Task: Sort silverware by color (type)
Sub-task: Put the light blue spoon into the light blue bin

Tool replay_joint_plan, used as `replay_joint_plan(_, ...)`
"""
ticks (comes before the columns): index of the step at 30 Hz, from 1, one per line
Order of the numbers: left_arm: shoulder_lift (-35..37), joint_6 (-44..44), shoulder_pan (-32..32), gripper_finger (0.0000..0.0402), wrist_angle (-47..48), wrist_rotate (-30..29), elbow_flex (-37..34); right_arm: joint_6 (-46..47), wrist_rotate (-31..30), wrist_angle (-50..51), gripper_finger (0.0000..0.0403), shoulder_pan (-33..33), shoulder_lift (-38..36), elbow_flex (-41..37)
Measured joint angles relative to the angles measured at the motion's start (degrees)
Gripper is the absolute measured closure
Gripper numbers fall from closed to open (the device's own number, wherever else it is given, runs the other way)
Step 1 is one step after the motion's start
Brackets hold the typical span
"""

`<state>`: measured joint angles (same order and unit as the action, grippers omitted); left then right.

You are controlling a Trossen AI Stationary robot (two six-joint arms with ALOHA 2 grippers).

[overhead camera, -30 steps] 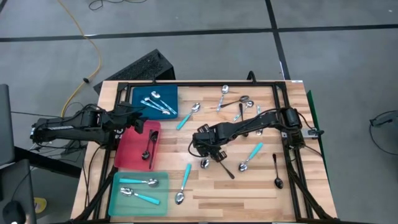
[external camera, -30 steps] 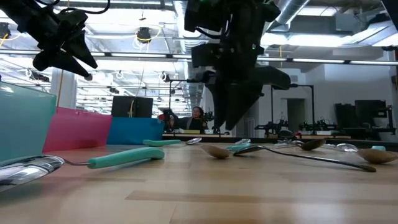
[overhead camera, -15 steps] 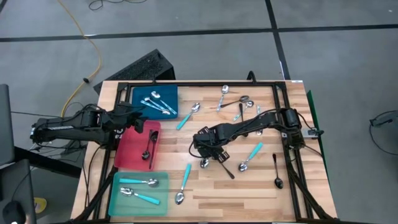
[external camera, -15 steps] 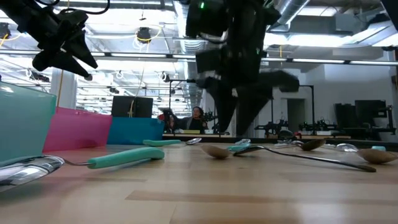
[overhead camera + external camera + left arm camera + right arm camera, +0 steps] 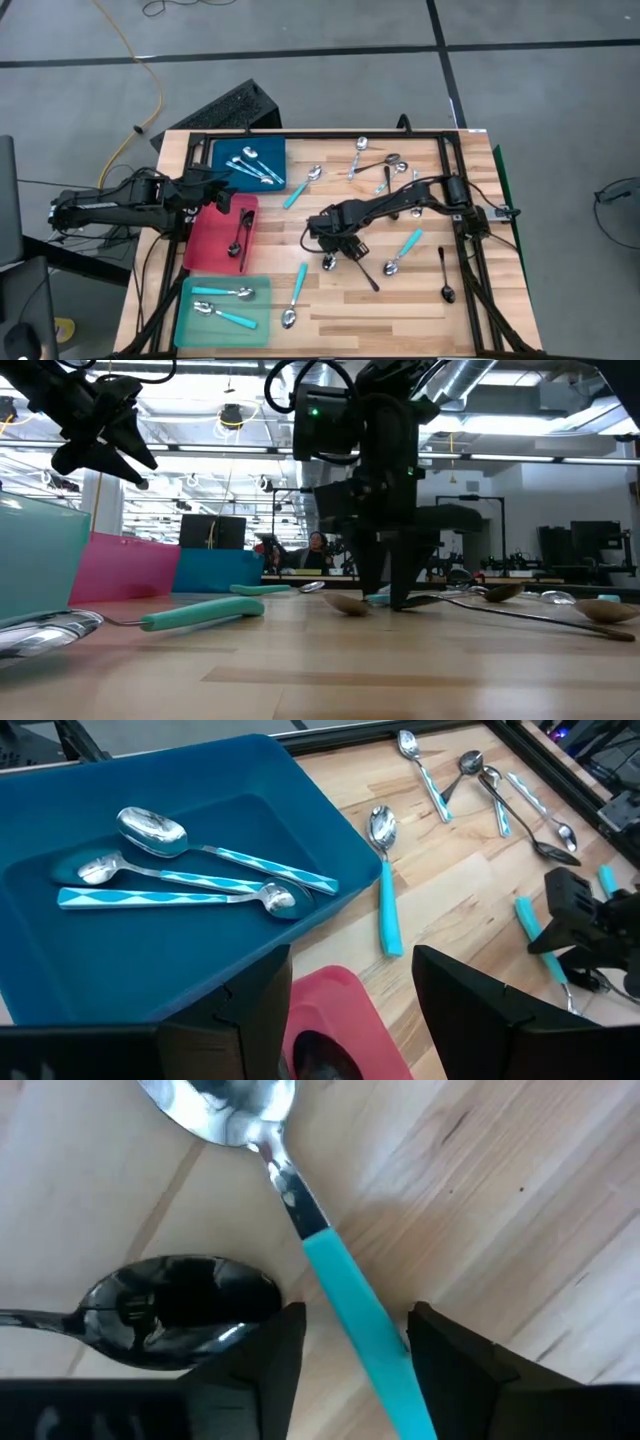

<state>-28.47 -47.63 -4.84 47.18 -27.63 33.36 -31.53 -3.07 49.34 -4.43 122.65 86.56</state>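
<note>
Pale plank table (image 5: 400,295), glossy turquoise-handled spoon (image 5: 330,1270)

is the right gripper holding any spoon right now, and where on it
Nothing yet. The right gripper is open, fingers straddling the turquoise-handled spoon's handle near the neck.

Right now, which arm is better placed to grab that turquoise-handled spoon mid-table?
Right. The right gripper has open jaws straddling the turquoise-handled spoon; the left gripper waits over the trays.

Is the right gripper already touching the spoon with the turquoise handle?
Cannot tell. In the right wrist view the open right gripper straddles the turquoise-handled spoon, but its fingers hide whether they meet the handle.
</note>
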Motion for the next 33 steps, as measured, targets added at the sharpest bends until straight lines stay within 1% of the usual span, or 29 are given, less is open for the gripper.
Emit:
replay_joint_plan(4, 0.0, -0.2, 0.0, 0.0207, 0.1, 0.2, 0.0, 1.3, 0.5, -0.2, 0.0243, 0.0, 0.0, -0.1)
replay_joint_plan(9, 0.0, -0.2, 0.0, 0.0207, 0.1, 0.1, 0.0, 4.1, 0.4, 0.2, 0.0305, 0.0, 0.1, -0.1)
replay_joint_plan(12, 0.0, -0.2, 0.0, 0.0207, 0.1, 0.1, 0.0, 6.5, 0.4, 0.2, 0.0325, 0.0, 0.2, -0.2)
replay_joint_plan(21, 0.0, -0.2, 0.0, 0.0207, 0.1, 0.1, 0.0, 14.7, -0.1, 0.1, 0.0325, -0.6, 0.0, -0.1)
replay_joint_plan(28, 0.0, -0.2, 0.0, 0.0207, 0.1, 0.4, 0.0, 20.4, 0.0, 2.8, 0.0325, -0.6, 0.4, 3.2)
replay_joint_plan(33, 0.0, -0.2, 0.0, 0.0207, 0.1, 0.4, 0.0, 25.1, 0.5, -1.5, 0.0325, -0.6, 0.7, 6.6)
